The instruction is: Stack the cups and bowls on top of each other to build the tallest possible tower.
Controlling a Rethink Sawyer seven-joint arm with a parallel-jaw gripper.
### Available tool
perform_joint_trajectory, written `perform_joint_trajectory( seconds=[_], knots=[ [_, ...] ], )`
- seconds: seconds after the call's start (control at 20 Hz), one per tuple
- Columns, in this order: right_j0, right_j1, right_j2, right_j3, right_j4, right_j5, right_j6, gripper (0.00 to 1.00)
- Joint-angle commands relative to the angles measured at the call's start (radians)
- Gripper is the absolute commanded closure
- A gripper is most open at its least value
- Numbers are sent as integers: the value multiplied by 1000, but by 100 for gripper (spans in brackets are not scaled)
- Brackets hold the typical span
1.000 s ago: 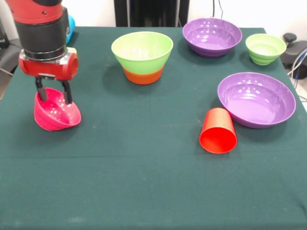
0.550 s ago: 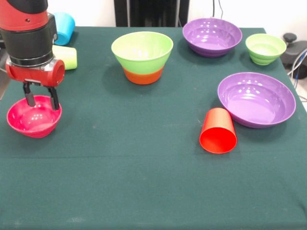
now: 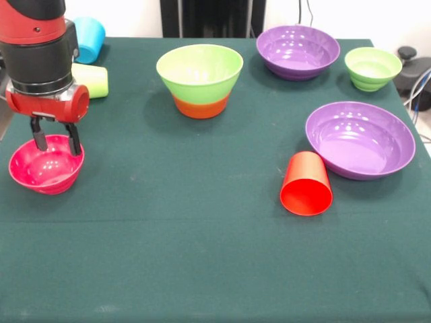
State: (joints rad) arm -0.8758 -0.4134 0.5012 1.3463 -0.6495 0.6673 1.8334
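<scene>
One pink bowl (image 3: 46, 165) sits at the far left of the green counter (image 3: 202, 256), upright with its glossy hollow facing up. The gripper (image 3: 52, 140) hangs straight above its far rim, and the two dark fingers (image 3: 72, 138) reach down to that rim, one on each side of it; whether they actually pinch the wall or only straddle it cannot be told. Behind the arm lie a lime green cup (image 3: 92, 80) on its side and a sky blue cup (image 3: 89, 37) at the counter's back edge, both partly hidden. Further right, well apart from the gripper, stands the tower (image 3: 200, 79): a wide lime-green bowl nested in an orange one, of which only the narrow base shows. Beyond it, at the back, is a purple bowl (image 3: 297, 51), upright and shiny. Nearer the front a red cup (image 3: 306, 184) lies on its side, its open mouth turned toward the camera, just beside a second, larger-looking purple bowl (image 3: 360, 139). A small green bowl (image 3: 372, 68) stands at the far right rear.
</scene>
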Motion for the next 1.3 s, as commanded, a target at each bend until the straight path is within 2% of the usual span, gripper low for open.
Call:
perform_joint_trajectory(
  seconds=[0.05,0.3,0.7,1.3],
  knots=[
    [11,23,2,-11,-42,132,-260,0],
    [30,-23,5,45,-2,174,-217,0],
    [53,-28,21,51,20,184,-179,0],
    [69,-6,20,77,20,123,-121,0]
  ],
)
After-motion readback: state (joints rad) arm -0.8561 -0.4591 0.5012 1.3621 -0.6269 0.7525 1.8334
